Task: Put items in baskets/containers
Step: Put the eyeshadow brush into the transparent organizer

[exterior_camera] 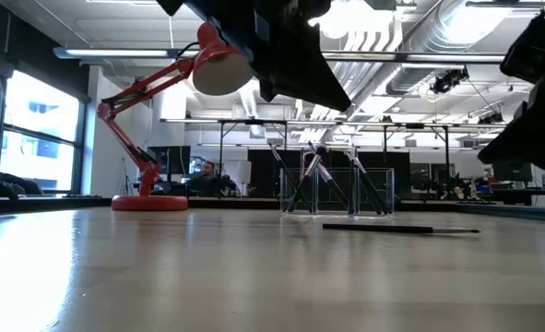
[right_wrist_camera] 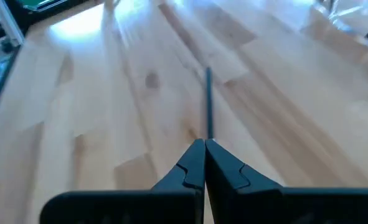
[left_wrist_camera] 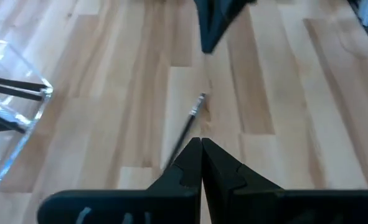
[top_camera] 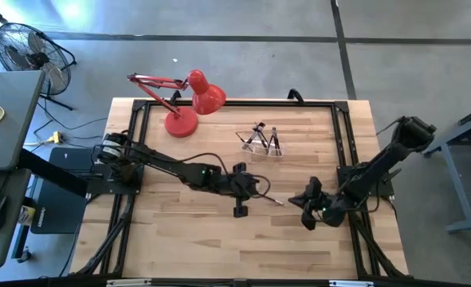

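Observation:
One thin dark brush (top_camera: pixel 271 199) lies flat on the wooden table between my two grippers; it also shows in the low view (exterior_camera: pixel 401 228). My left gripper (top_camera: pixel 255 191) (left_wrist_camera: pixel 201 146) is shut and hovers above the brush's (left_wrist_camera: pixel 187 130) handle end. My right gripper (top_camera: pixel 295 201) (right_wrist_camera: pixel 203 146) is shut and hovers above the brush's (right_wrist_camera: pixel 208 102) other end. The clear plastic holder (top_camera: pixel 265 145) (exterior_camera: pixel 341 192) (left_wrist_camera: pixel 9 118) stands farther back on the table, with several brushes leaning inside it.
A red desk lamp (top_camera: pixel 191 100) (exterior_camera: pixel 152 138) stands at the table's far edge, left of the holder. A black frame (top_camera: pixel 343 135) runs around the table top. Bare wood lies toward the near edge (top_camera: pixel 219 247).

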Controlling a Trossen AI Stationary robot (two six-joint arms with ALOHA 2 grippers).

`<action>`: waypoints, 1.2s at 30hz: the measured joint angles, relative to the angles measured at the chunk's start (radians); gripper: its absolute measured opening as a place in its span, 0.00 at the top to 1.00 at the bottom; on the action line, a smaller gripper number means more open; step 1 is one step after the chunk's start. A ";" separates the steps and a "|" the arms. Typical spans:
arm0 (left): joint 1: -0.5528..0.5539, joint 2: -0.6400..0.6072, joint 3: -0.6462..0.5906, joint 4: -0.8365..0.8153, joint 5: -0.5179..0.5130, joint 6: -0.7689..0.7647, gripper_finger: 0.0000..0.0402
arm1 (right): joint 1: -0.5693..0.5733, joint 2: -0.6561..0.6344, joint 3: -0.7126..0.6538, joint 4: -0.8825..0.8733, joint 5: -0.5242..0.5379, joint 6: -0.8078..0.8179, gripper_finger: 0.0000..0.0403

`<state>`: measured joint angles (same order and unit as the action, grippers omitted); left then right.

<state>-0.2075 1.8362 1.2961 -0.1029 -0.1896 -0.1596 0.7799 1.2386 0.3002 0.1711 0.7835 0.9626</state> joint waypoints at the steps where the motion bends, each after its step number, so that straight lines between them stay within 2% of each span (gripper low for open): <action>1: 0.006 0.000 0.000 0.003 0.000 -0.001 1.00 | -0.001 0.016 -0.008 0.021 0.013 -0.020 1.00; 4: 0.026 0.000 0.000 0.011 0.019 -0.002 1.00 | -0.030 0.075 -0.008 0.027 -0.009 -0.069 1.00; 11: 0.046 0.000 0.000 0.057 0.045 -0.002 1.00 | -0.101 0.225 -0.006 0.143 -0.206 -0.187 1.00; 18: 0.044 0.000 0.000 0.056 0.043 -0.002 1.00 | -0.108 0.271 -0.006 0.245 -0.185 -0.254 1.00; 24: 0.044 0.000 0.000 0.056 0.041 -0.002 1.00 | -0.144 0.291 -0.006 0.238 -0.189 -0.275 1.00; 31: 0.044 0.000 -0.001 0.056 0.041 -0.002 1.00 | -0.203 0.314 -0.006 0.259 -0.272 -0.316 1.00; 36: 0.044 0.000 -0.001 0.056 0.040 -0.002 1.00 | -0.205 0.316 -0.005 0.260 -0.257 -0.317 1.00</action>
<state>-0.1631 1.8362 1.2952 -0.0468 -0.1498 -0.1619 0.5751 1.5541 0.2955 0.4307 0.5265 0.6456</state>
